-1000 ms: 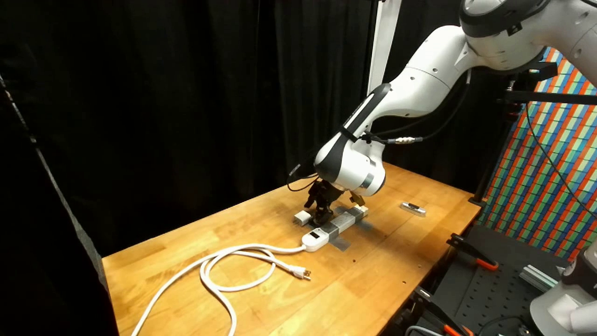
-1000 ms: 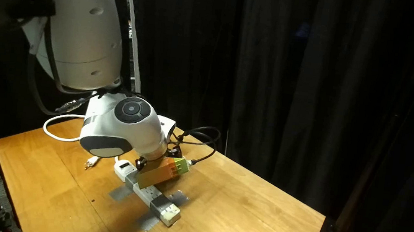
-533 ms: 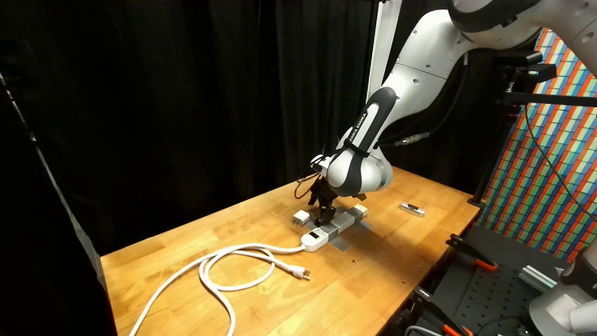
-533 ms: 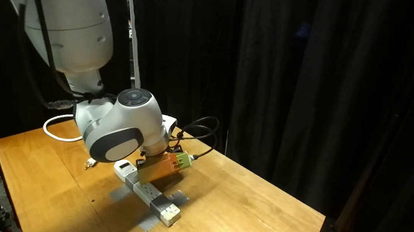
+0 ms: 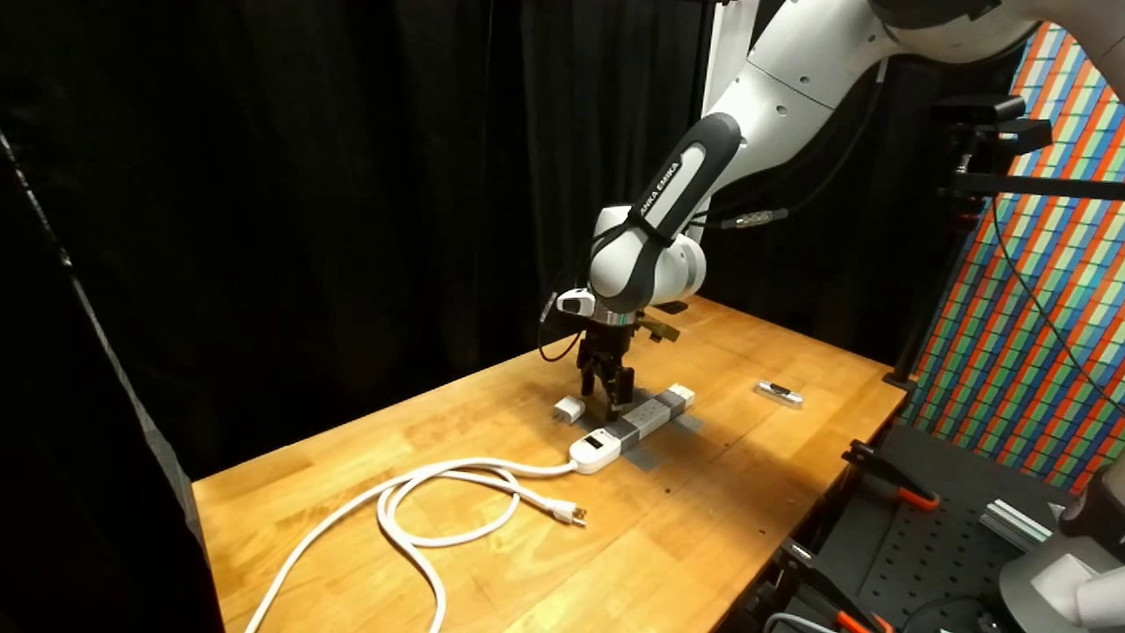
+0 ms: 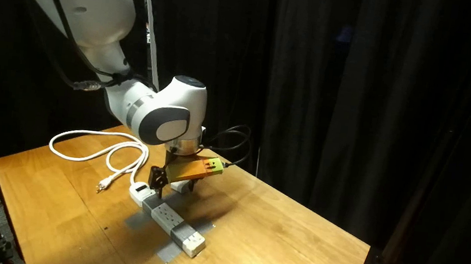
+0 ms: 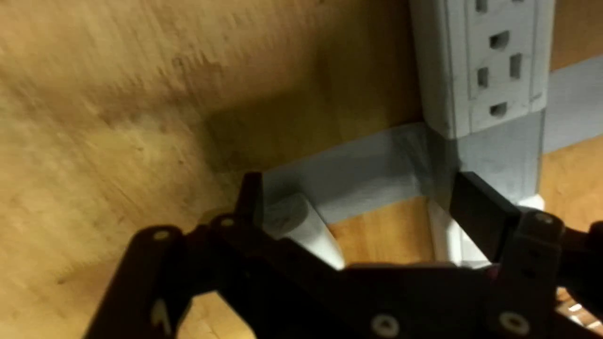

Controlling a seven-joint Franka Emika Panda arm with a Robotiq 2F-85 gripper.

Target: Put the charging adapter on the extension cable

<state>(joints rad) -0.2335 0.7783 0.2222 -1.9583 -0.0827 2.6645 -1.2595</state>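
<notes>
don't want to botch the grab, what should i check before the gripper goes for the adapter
1. Gripper open: ok, its fingers stand apart.
2. Adapter loose on the table: ok, it lies beside the power strip, not plugged in.
3. Adapter centred between the fingers: not ok, in the wrist view it shows near one finger, partly hidden.
4. Fingers clear of the power strip: cannot tell, one overlaps its taped part in the wrist view.
5. Power strip held down: ok, grey tape runs across it onto the table.
6. Outlets free: ok, nothing is plugged into those in view.
</notes>
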